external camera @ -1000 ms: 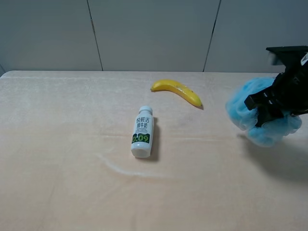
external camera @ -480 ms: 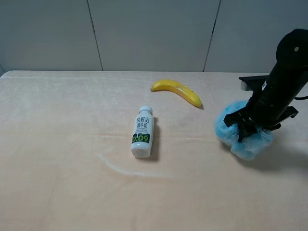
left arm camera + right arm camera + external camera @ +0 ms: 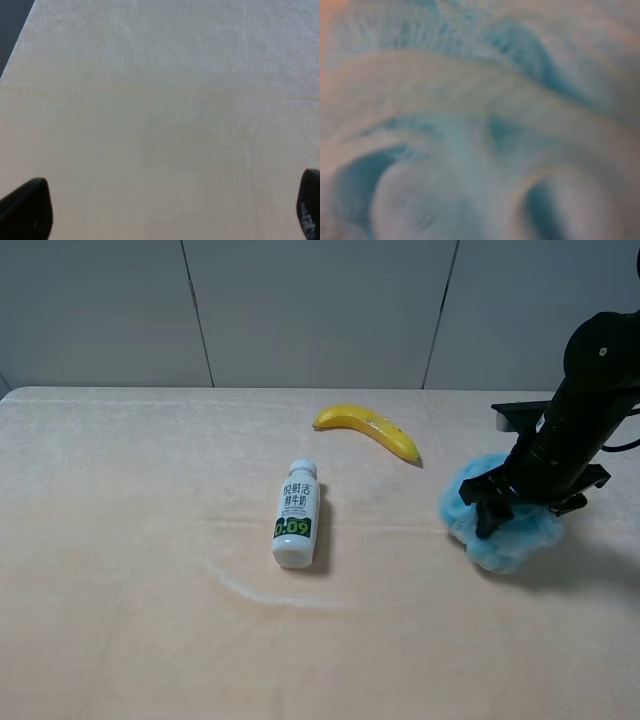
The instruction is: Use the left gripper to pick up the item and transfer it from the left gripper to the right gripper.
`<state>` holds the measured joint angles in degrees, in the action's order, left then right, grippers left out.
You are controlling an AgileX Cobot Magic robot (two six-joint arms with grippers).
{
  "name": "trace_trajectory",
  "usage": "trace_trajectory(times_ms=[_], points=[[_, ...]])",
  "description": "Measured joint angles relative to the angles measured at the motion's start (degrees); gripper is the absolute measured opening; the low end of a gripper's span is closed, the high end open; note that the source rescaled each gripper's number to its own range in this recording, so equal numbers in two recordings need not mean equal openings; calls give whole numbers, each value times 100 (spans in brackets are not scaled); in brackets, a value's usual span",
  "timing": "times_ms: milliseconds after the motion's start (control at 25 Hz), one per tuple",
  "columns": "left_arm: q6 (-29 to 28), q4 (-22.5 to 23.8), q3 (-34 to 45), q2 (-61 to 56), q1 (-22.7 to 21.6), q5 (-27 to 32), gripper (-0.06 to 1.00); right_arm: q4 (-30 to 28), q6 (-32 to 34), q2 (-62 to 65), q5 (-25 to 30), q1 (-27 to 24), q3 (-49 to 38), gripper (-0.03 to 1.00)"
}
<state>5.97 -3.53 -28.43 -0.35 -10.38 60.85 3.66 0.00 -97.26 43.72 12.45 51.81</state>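
Exterior high: puff (image 3: 505, 538) on table (image 3: 150, 590), sitting between right jaws.

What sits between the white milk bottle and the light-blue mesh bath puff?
Nothing: the exterior high view shows bare beige tabletop between the white plastic bottle and the light-blue mesh bath puff; the yellow banana lies farther back.

Finding: one legible marking set, all on the white milk bottle (image 3: 297, 514) lying on the table in the exterior high view, cap toward 12 o'clock. Its label (image 3: 298, 502) carries two short columns of dark Chinese characters, seemingly "悦鲜活" and "鲜牛奶", though too small to confirm stroke by stroke. Toward the 6 o'clock end, a dark band (image 3: 292, 528) bears green figures reading "0.09".
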Motion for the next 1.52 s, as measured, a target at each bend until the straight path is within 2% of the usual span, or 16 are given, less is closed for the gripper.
trace_trajectory(times_ms=[40, 80, 200, 360, 800, 1320, 1520], points=[[7, 0, 0, 0, 0, 0, 97, 0, 0, 0, 6, 0, 0, 84], [7, 0, 0, 0, 0, 0, 97, 0, 31, 0, 6, 0, 0, 90], [7, 0, 0, 0, 0, 0, 97, 0, 58, 0, 6, 0, 0, 98], [7, 0, 0, 0, 0, 0, 97, 0, 63, 0, 91, 0, 17, 100], [7, 0, 0, 0, 0, 0, 97, 0, 65, 749, 1406, 0, 777, 100], [7, 0, 0, 0, 0, 0, 97, 4, 65, 2948, 2388, 0, 836, 100], [7, 0, 0, 0, 0, 0, 97, 4, 65, 3761, 2538, 0, 836, 100]])
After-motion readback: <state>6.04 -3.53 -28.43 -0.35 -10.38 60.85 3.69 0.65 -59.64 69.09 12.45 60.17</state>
